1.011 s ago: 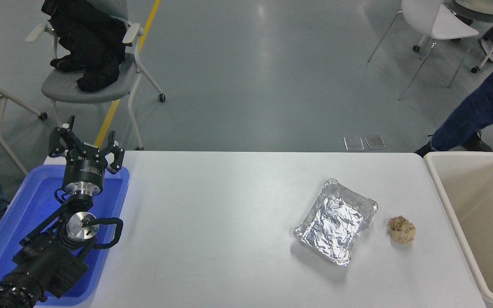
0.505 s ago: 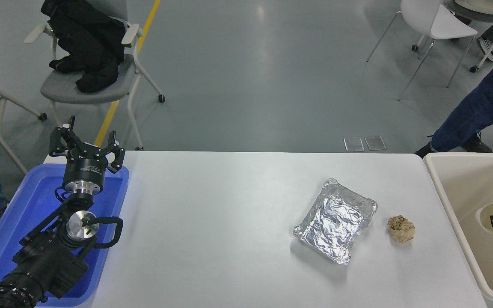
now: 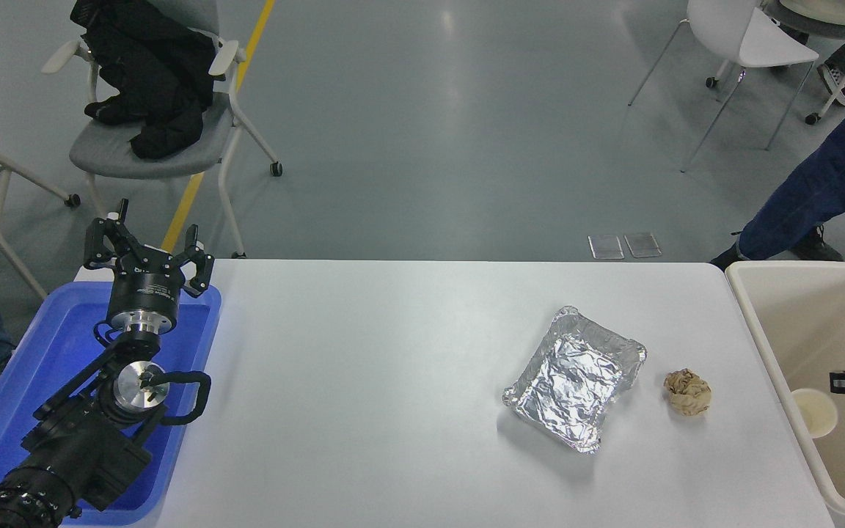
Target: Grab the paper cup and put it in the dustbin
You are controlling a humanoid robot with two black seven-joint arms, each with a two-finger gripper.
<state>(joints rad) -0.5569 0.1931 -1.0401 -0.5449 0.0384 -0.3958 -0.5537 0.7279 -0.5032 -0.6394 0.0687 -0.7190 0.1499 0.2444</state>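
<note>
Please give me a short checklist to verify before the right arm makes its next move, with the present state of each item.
1. Paper cup inside the dustbin: ok, it lies against the bin's near-left wall.
2. Right gripper free of the cup: ok, a gap shows between them.
3. Right gripper open or shut: cannot tell, only its tip shows at the picture's edge.
4. Foil tray and brown paper ball on the table, outside the bin: ok.
5. Left gripper parked over the blue tray: ok.
6. Person's leg beyond the bin's far side: cannot tell whether it is clear of the arm's way.
</note>
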